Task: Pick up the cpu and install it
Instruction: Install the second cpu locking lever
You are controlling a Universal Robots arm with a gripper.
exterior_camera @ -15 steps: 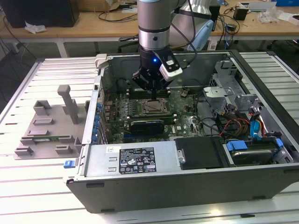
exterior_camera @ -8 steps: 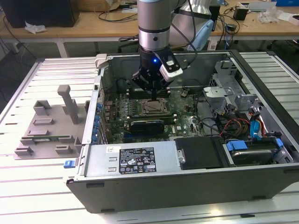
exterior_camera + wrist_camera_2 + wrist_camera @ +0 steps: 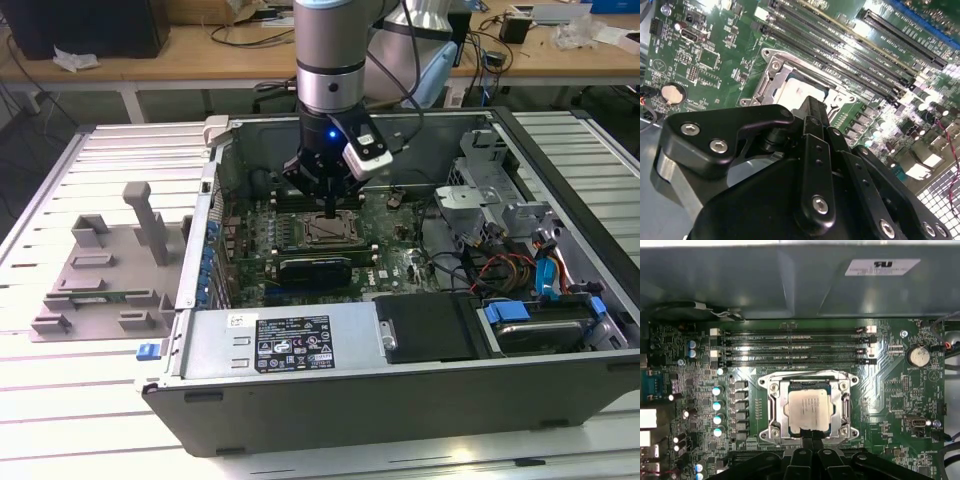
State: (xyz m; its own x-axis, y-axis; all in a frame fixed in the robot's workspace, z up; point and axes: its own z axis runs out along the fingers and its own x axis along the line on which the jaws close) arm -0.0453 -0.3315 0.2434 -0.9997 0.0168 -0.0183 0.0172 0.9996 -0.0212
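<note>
CPU sitting in the socket, gripper hanging right over it

The gripper (image 3: 330, 208) is hovering just above the socket (image 3: 810, 407) on the motherboard (image 3: 395, 250) inside the open computer case (image 3: 560, 420), and the cpu (image 3: 810, 410) is lying flat within the socket frame. The fingers (image 3: 810, 440) are looking pressed together at the chip's near edge, not clamped on anything as far as I can tell. I'm guessing the chip is light, stiff and slick on that metal top, with a fragile underside, so gripping it by opposite edges seems safest. There's faint print on the lid and a white sticker (image 3: 882, 266) on the case wall, neither one readable
</note>
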